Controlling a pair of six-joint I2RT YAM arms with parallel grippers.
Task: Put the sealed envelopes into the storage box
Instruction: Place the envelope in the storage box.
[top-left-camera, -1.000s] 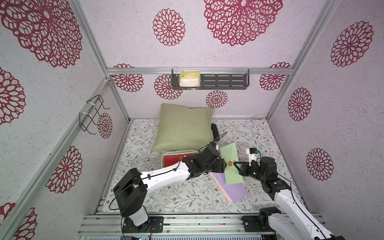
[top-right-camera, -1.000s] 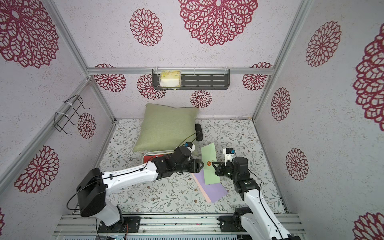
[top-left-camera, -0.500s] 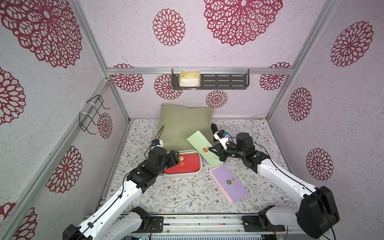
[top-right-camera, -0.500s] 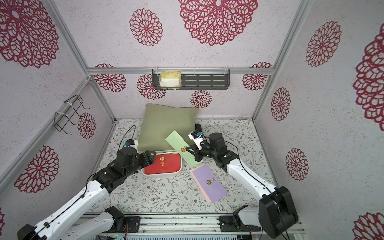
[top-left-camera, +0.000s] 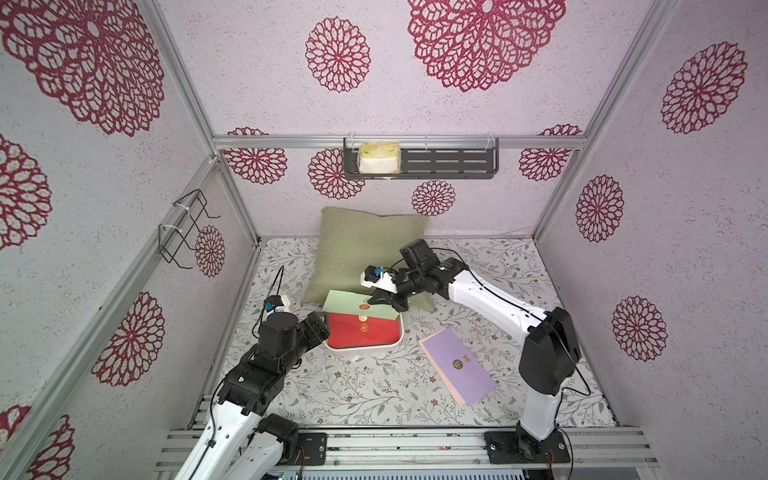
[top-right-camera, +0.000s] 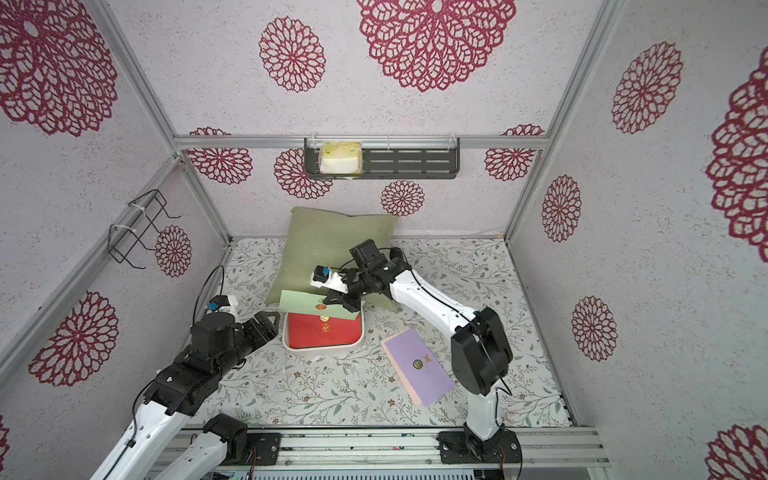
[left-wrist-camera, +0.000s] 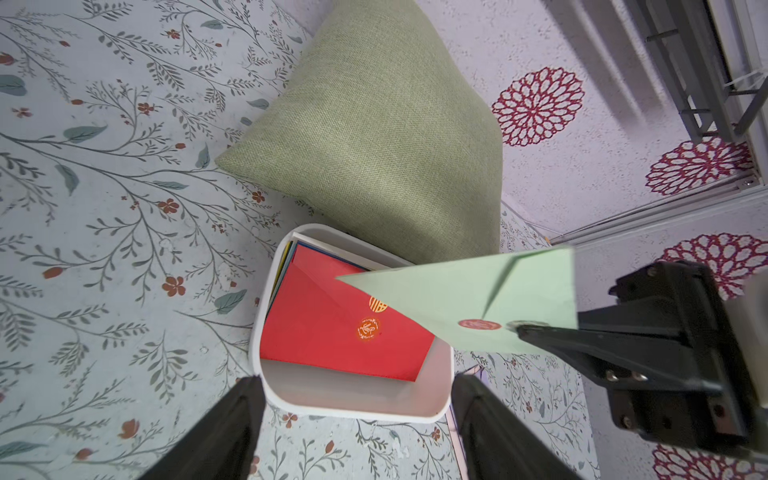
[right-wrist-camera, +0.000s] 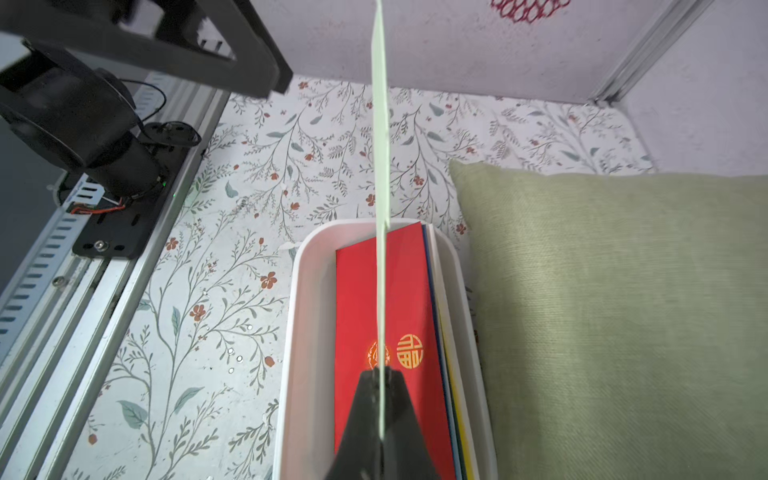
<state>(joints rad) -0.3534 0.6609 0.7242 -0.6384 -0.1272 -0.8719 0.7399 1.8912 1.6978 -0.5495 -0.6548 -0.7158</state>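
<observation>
The white storage box (top-left-camera: 362, 347) (top-right-camera: 320, 349) lies on the floral mat in front of a pillow. It holds a stack of sealed envelopes with a red envelope (top-left-camera: 361, 334) (left-wrist-camera: 324, 332) (right-wrist-camera: 361, 299) on top. My right gripper (top-left-camera: 384, 301) (top-right-camera: 338, 301) (right-wrist-camera: 380, 374) is shut on a green envelope (top-left-camera: 353, 305) (left-wrist-camera: 478, 299), held above the box's far edge and seen edge-on in the right wrist view. My left gripper (top-left-camera: 322, 328) (left-wrist-camera: 357, 377) stands open and empty at the box's left end. A lilac envelope (top-left-camera: 457, 365) (top-right-camera: 417, 365) lies on a pink envelope (top-left-camera: 462, 400) to the right.
A green pillow (top-left-camera: 365, 249) (right-wrist-camera: 602, 311) lies right behind the box. A dark slotted shelf (top-left-camera: 449, 164) on the back wall carries a yellow-white block (top-left-camera: 378, 158). A wire rack (top-left-camera: 183, 232) hangs on the left wall. Metal rails (top-left-camera: 374, 444) run along the front.
My right gripper has carried the green envelope from mid-mat leftwards to above the box. My left arm has pulled back from that envelope to the box's left end, its jaws wider.
</observation>
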